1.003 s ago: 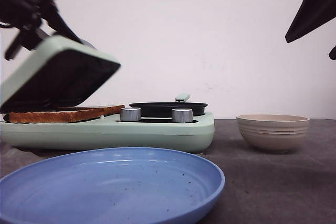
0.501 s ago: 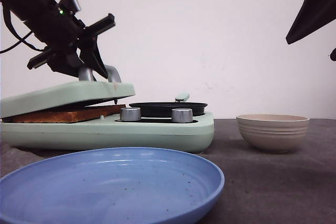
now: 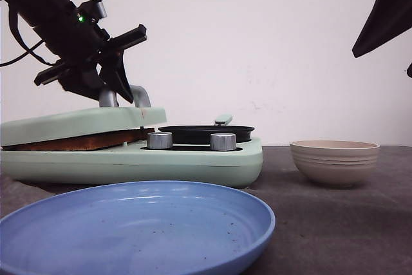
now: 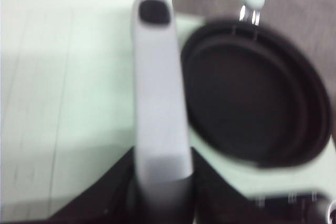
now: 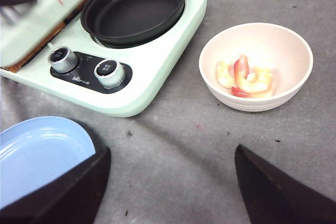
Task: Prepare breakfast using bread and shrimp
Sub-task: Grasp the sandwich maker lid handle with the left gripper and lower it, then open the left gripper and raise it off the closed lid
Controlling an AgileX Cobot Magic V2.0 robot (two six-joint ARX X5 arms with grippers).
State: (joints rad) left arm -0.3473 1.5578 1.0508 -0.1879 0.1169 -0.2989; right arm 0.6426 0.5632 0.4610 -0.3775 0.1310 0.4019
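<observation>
Left gripper (image 3: 119, 91), seemingly pinching the lid handle (image 4: 157, 98), presses the lid (image 3: 80, 123) onto the bread (image 3: 84, 140) for toasting.

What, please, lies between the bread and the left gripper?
The green lid and its grey handle, on which the left gripper sits, cover the bread, as the front view shows.

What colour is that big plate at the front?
The plate is light blue, with tiny dark specks; the front view shows it best.
</observation>
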